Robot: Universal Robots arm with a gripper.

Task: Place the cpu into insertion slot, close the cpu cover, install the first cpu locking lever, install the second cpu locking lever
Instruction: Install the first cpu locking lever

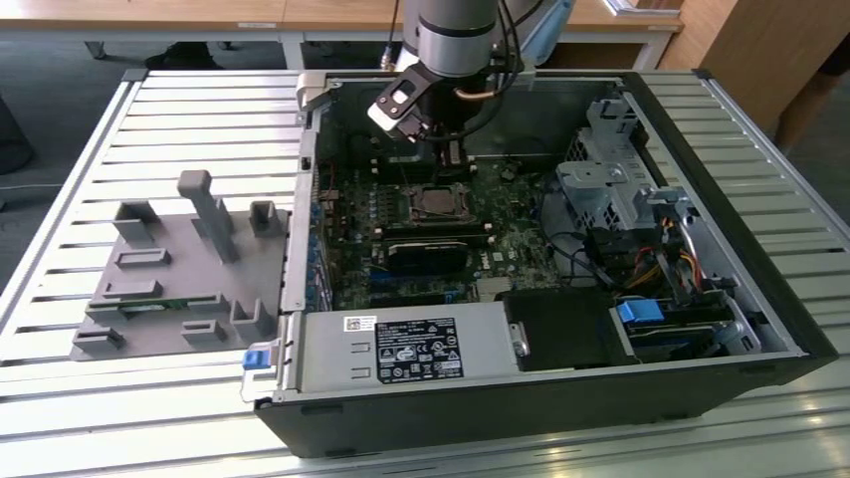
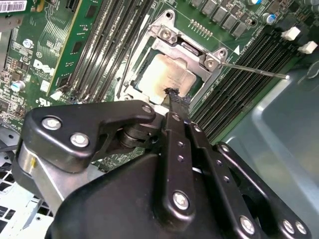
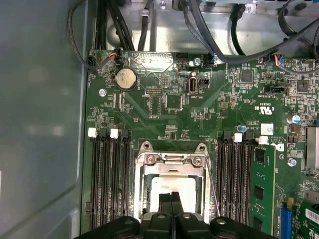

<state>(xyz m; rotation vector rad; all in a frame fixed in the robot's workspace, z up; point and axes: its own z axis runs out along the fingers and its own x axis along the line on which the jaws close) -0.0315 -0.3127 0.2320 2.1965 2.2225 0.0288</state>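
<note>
Claw point(image 2: 173, 93) pinched together, gripping nothing, its tip right at the face of the cpu point(image 2: 167, 74). The cpu sits in the insertion slot point(image 1: 436, 202) directly beneath the claw, with the cpu cover point(image 2: 185, 44) framing it. Just beside the claw a thin locking lever point(image 2: 254, 71) juts out, and memory slots point(image 2: 109, 45) flank both sides.
</note>
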